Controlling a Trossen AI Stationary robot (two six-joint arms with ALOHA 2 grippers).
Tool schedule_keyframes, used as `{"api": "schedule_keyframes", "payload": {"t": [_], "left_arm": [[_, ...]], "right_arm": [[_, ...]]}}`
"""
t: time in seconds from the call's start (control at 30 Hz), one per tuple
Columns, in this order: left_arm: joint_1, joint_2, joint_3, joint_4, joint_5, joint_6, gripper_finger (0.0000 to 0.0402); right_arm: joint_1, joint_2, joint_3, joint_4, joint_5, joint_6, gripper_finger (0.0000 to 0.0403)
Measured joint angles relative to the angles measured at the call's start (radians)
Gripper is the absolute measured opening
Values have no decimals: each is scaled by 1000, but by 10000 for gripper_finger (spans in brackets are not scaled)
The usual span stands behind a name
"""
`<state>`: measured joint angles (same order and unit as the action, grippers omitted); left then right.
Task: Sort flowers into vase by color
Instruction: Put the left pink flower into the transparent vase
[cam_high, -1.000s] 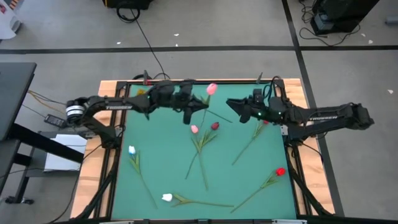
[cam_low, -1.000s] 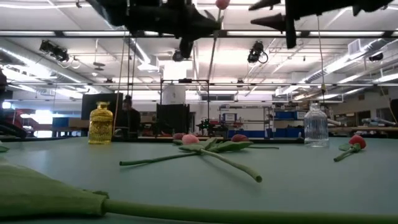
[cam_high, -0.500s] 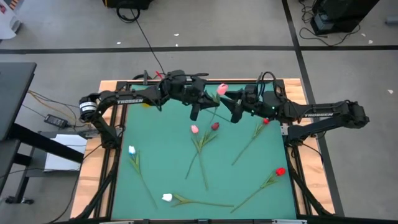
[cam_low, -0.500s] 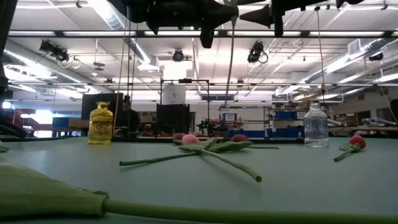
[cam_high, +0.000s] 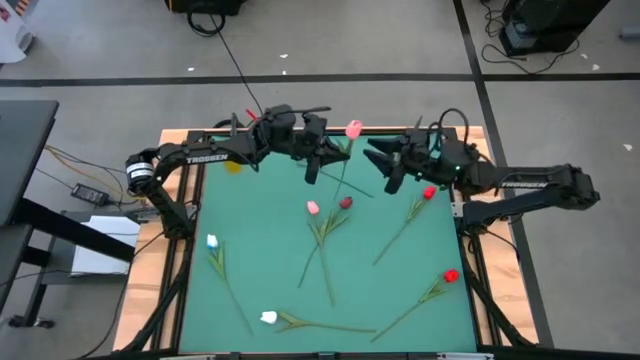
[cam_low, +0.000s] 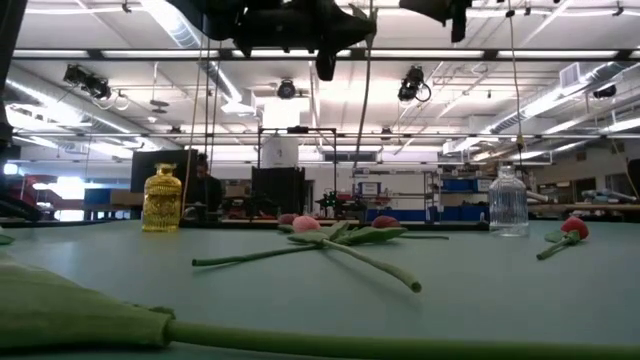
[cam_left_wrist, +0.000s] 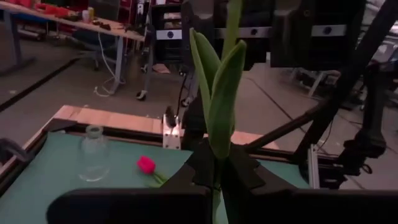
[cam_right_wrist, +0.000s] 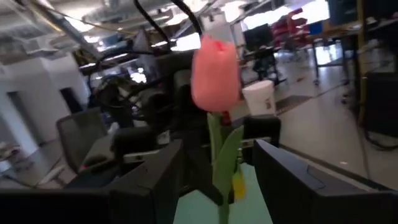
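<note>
Jaws of my left gripper (cam_high: 318, 160) clamp the stem of a pink tulip (cam_high: 353, 129), lifted above the worktop's (cam_high: 400, 280) far edge. My right gripper (cam_high: 385, 167) hangs beside it, jaws apart, its wrist camera facing the bloom (cam_right_wrist: 215, 73). Beyond, other tulips (cam_high: 322, 222) lie on the green mat.

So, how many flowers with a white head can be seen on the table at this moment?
2. One white tulip lies near the green mat's left edge; the other white tulip lies near the front edge. None seems hidden.
</note>
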<state>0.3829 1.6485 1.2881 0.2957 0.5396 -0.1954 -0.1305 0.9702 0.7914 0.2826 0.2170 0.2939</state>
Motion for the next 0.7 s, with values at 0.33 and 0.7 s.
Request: {"api": "schedule_keyframes", "payload": {"t": [0.33, 0.7], "left_arm": [[-33, 0, 0, 50, 5, 58, 18], [-33, 0, 0, 45, 4, 53, 18]], "right_arm": [[-64, 104, 0, 87, -146, 46, 201], [-79, 178, 0, 164, -241, 63, 172]]}}
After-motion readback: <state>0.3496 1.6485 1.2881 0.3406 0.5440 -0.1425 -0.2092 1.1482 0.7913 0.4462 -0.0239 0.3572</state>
